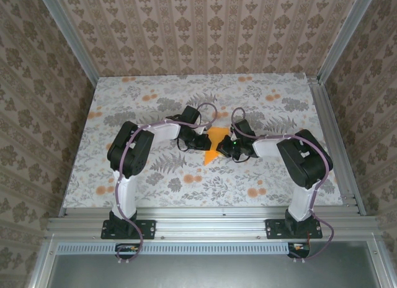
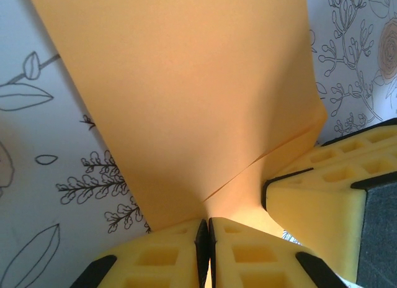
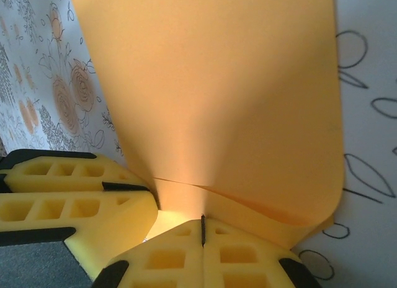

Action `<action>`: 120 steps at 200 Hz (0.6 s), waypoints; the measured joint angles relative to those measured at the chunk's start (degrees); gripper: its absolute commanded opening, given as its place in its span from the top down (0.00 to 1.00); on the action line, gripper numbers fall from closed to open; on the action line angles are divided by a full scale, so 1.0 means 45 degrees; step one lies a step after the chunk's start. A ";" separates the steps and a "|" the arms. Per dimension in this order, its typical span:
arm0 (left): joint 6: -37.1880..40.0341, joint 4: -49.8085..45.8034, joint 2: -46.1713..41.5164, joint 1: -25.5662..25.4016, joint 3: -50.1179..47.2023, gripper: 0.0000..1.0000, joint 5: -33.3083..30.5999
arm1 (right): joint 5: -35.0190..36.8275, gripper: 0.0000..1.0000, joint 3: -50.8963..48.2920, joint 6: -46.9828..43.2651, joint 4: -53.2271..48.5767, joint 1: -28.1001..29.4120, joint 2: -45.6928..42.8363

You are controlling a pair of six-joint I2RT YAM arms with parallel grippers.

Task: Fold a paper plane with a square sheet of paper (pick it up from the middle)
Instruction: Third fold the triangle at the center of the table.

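L arm & R arm both reach fwd, elbows out to the sides, forearms angled inward so the wrists meet near mid-table. L gripper and R gripper sit just beside each other. Each has its black pads pressed flat together, pinching the sheet of paper at its edge.

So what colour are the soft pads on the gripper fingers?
Black pads, best seen in the left wrist view, pinching the thin orange sheet of paper.
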 measured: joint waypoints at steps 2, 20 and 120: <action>0.0010 0.0005 0.0000 0.0000 0.0000 0.85 0.0000 | -0.0005 1.00 0.0000 -0.0024 -0.0010 -0.0019 0.0000; 0.0015 0.0005 0.0000 0.0000 0.0000 0.85 0.0000 | -0.0010 1.00 0.0005 -0.0253 -0.0024 -0.0141 0.0005; 0.0024 0.0117 0.0000 0.0000 -0.0019 0.85 -0.0010 | -0.0053 1.00 0.0005 -0.1268 -0.0563 -0.1083 -0.0131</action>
